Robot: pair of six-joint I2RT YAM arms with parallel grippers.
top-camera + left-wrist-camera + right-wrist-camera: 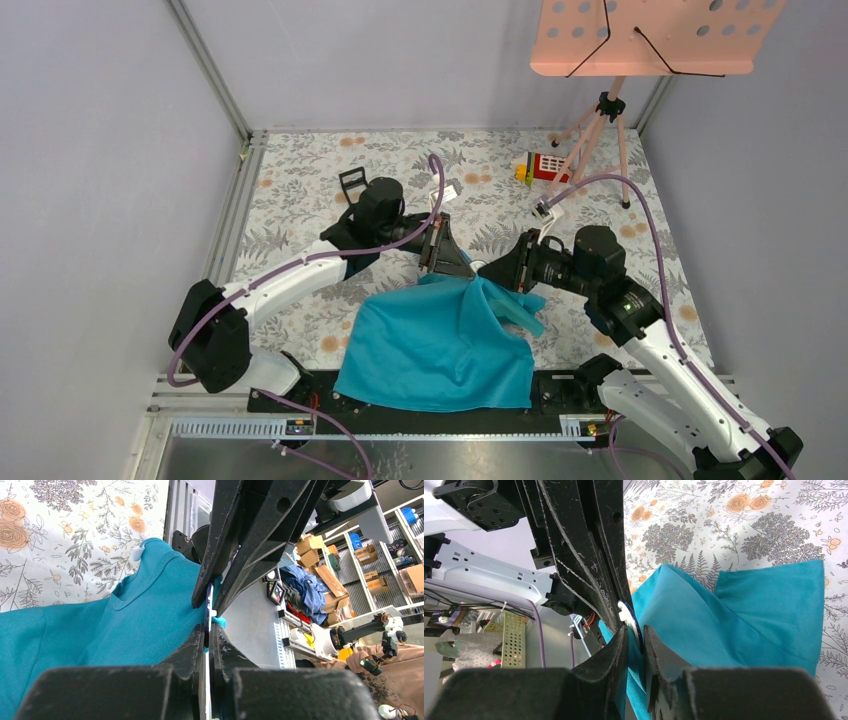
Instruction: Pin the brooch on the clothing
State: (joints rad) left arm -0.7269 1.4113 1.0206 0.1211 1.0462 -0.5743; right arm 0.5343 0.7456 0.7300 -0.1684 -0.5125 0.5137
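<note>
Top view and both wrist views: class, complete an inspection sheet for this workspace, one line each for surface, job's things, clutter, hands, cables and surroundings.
Surface: floral tablecloth, lying flat.
Job's things: teal T-shirt bunched at the near edge, one part lifted; brooch held against the lifted fabric where the hands meet.
Clutter: small black frame and red-and-yellow toy at the far side, apart from the T-shirt.
Hands: left hand shut on the brooch; right hand shut on a fold of the T-shirt.
Cables: purple cables, one looping along each arm.
Surroundings: pink music stand on a tripod, far right; grey walls.
</note>
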